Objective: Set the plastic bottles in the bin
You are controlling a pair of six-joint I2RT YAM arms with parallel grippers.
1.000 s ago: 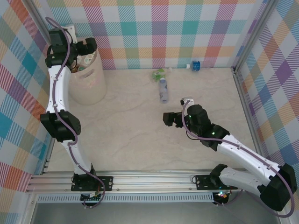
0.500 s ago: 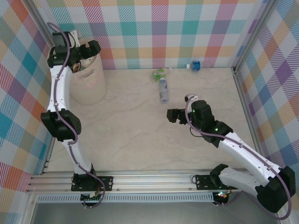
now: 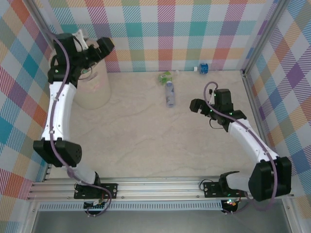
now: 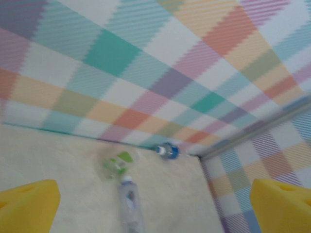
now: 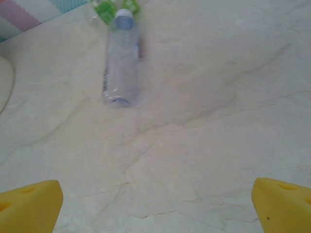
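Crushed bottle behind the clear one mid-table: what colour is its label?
Green. The crushed bottle shows it best in the top external view.

The left arm and right arm have white links, black joints, purple cables and yellow fingers.

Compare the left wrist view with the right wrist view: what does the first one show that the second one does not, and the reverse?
The left wrist view adds a small blue bottle lying at the foot of the checked wall, near the metal corner post. The right wrist view adds a pale curved edge at its left border, too little to identify. Shared: the clear bottle lying on the table, the crushed green bottle just beyond its cap, and an open gripper below, left gripper and right gripper.
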